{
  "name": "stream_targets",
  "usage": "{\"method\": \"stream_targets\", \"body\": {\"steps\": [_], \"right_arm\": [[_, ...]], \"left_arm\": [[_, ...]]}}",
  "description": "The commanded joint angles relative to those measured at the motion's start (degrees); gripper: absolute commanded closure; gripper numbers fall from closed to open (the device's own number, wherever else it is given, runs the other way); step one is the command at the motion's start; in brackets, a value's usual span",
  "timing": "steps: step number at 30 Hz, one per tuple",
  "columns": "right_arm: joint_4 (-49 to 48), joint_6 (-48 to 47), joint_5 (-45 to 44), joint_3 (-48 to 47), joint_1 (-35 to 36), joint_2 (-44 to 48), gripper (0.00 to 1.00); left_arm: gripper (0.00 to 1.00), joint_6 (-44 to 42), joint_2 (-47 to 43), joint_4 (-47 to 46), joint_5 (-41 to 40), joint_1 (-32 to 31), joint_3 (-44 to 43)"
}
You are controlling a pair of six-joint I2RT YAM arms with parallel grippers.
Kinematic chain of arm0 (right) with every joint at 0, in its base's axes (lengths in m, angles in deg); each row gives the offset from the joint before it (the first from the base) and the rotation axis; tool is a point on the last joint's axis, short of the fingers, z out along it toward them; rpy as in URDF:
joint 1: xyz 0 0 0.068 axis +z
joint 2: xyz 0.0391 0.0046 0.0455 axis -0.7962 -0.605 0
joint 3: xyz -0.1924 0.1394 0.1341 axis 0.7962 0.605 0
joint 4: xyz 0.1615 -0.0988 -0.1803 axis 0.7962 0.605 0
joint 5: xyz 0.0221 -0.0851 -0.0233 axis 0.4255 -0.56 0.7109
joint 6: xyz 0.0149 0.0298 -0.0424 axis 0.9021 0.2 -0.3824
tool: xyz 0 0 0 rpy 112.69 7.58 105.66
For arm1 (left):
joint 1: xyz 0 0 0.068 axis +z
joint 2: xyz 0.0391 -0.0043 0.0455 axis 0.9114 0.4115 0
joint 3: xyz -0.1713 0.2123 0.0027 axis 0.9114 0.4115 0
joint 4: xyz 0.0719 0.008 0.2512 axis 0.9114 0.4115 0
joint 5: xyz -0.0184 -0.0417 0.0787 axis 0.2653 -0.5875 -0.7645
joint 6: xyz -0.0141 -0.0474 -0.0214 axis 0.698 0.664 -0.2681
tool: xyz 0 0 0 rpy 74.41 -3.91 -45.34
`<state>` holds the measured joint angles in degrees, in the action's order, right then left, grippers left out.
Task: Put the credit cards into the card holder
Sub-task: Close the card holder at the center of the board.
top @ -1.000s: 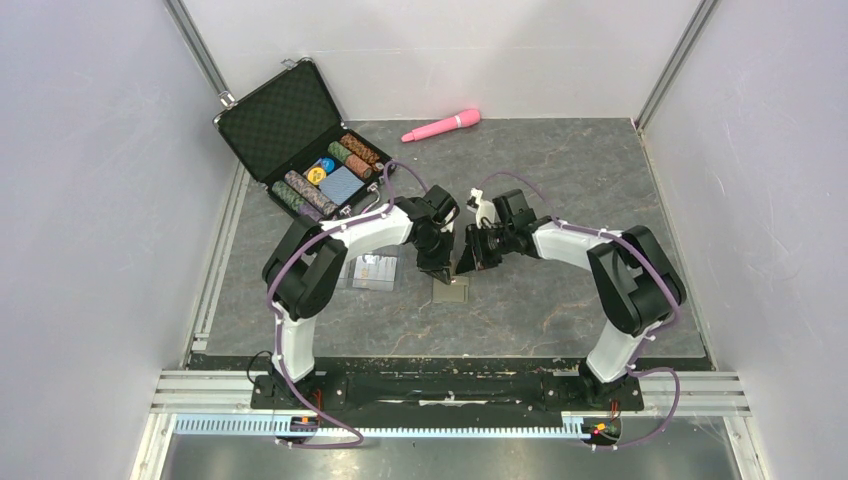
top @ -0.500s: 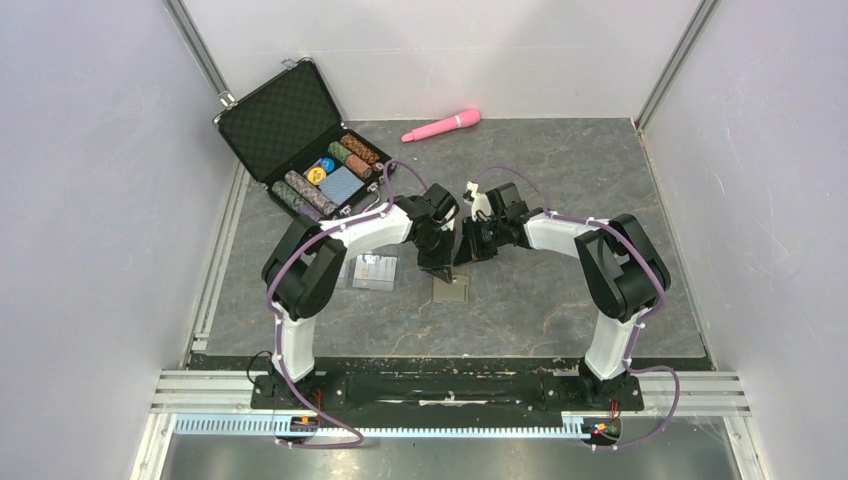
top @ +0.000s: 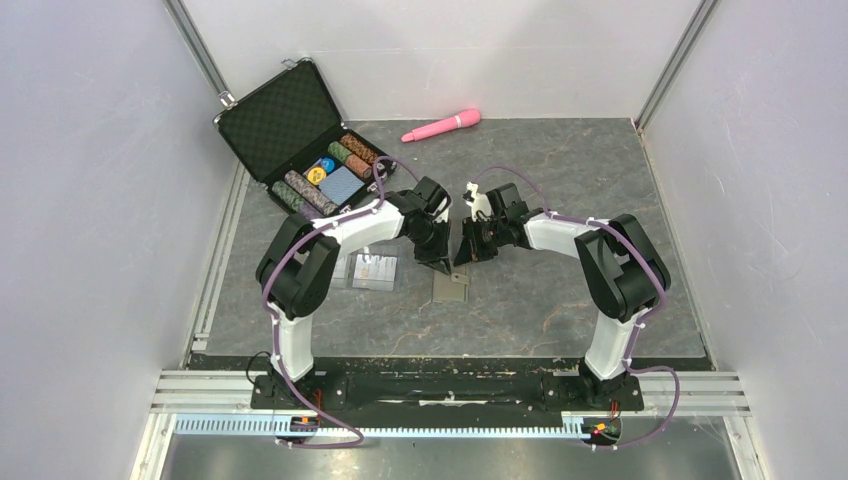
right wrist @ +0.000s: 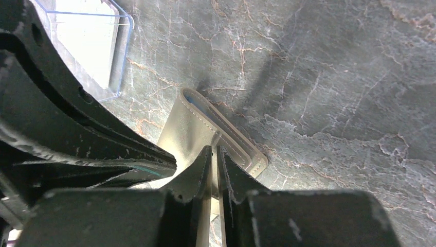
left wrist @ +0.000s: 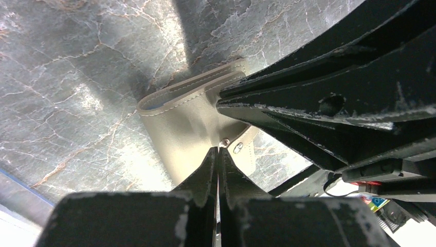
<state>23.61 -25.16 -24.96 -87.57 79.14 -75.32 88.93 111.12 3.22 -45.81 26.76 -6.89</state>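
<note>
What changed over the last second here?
The right arm swung in leftward and the right gripper narrowed over the card holder. The left gripper, shut, drew slightly toward the far side. The card holder, credit cards and chip case stayed put.

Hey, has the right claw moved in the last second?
Yes, slightly. Judged against the card holder, which stayed put, the right claw has shifted a little left and toward the far wall.

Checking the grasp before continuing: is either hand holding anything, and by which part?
Cannot be told. The left hand is shut, tips at the card holder's snap tab; the right hand is nearly closed over its edge.
</note>
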Motion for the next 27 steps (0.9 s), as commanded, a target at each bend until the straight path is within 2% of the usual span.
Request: {"method": "stream_targets", "body": {"steps": [1, 2, 4, 6, 19, 27], "right_arm": [[4.0, -1.8, -2.4, 0.9, 0.2, -0.9, 0.90], [4.0, -1.9, -2.3, 1.0, 0.2, -0.9, 0.90], [4.1, -1.8, -2.2, 1.0, 0.2, -0.7, 0.90], [4.1, -1.8, -2.3, 1.0, 0.2, -0.6, 0.90], [4.1, -1.8, -1.8, 1.0, 0.2, -0.8, 0.90], [4.0, -1.9, -1.7, 1.1, 0.2, -0.8, 0.89]], "left_arm": [[0.98, 1.1, -2.7, -3.1, 3.3, 0.4, 0.8], [0.98, 1.3, -2.9, -4.3, 4.5, 0.4, 1.2], [0.76, 2.1, -3.4, -5.4, 5.3, 0.4, 1.9], [0.69, 2.5, -4.0, -6.2, 5.0, 0.4, 2.6], [0.67, 6.9, -8.2, -15.7, 8.9, 2.3, 9.6], [0.64, 6.8, -4.8, -15.5, 11.7, 2.2, 9.5]]}}
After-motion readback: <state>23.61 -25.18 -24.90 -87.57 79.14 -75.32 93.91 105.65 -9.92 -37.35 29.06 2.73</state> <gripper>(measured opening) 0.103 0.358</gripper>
